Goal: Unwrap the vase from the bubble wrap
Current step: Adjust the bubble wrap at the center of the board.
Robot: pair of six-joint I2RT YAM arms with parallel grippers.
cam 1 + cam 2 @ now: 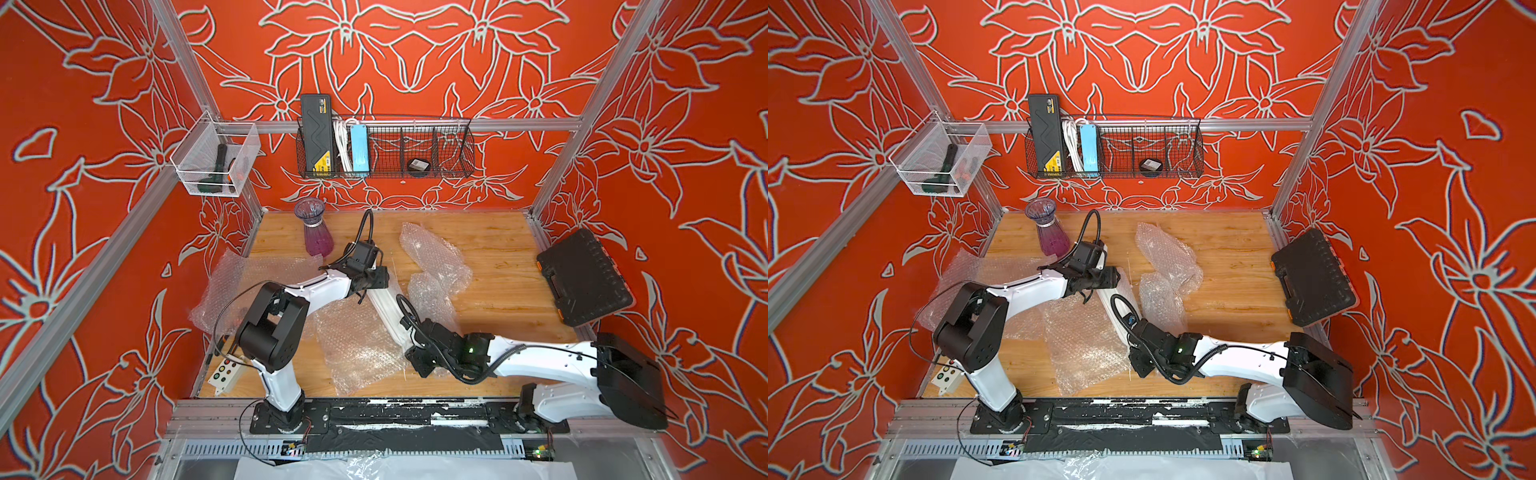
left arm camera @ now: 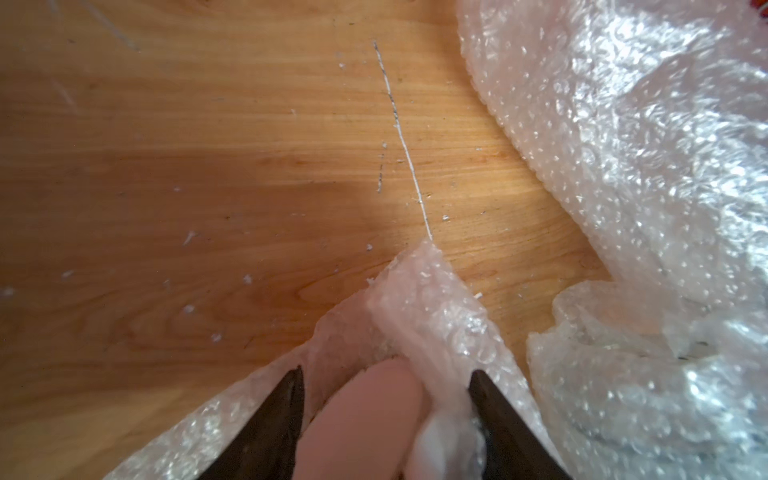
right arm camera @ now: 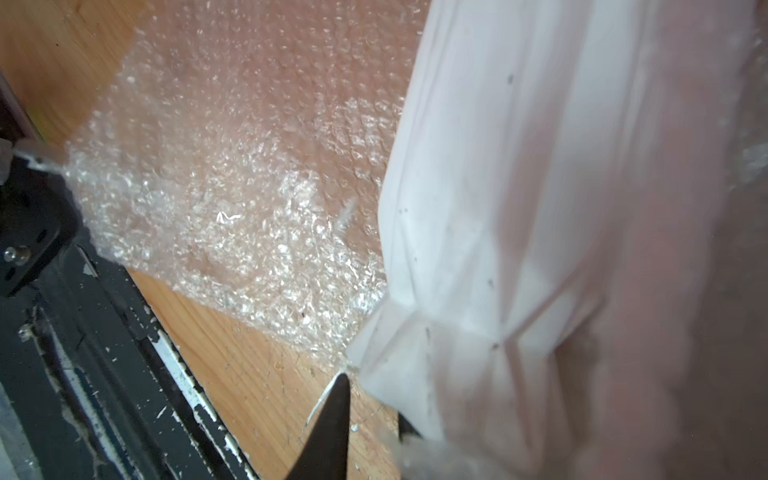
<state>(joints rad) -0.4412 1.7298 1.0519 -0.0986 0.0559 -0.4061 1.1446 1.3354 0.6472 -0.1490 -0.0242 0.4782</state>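
Note:
A white faceted vase [image 1: 386,307] [image 3: 519,187] lies on its side on a flat sheet of bubble wrap [image 1: 357,349] [image 3: 249,187] in mid-table. My left gripper [image 1: 368,293] [image 2: 386,371] is at the vase's far end. Its jaws stand apart around the rounded vase end [image 2: 365,419] and a fold of wrap [image 2: 428,299], with a gap on one side. My right gripper [image 1: 411,353] [image 3: 372,399] is at the vase's near end, low over the wood. Its jaws are narrowly apart. One fingertip [image 3: 338,399] is bare; the other is half hidden under the vase's edge.
Crumpled bubble wrap [image 1: 432,253] [image 2: 644,166] lies right of the vase, and another sheet [image 1: 232,286] lies at the left. A purple glass vase [image 1: 314,230] stands at the back left. A black case [image 1: 584,278] leans at the right. A button box [image 1: 224,374] and the black rail [image 1: 407,411] are at the front.

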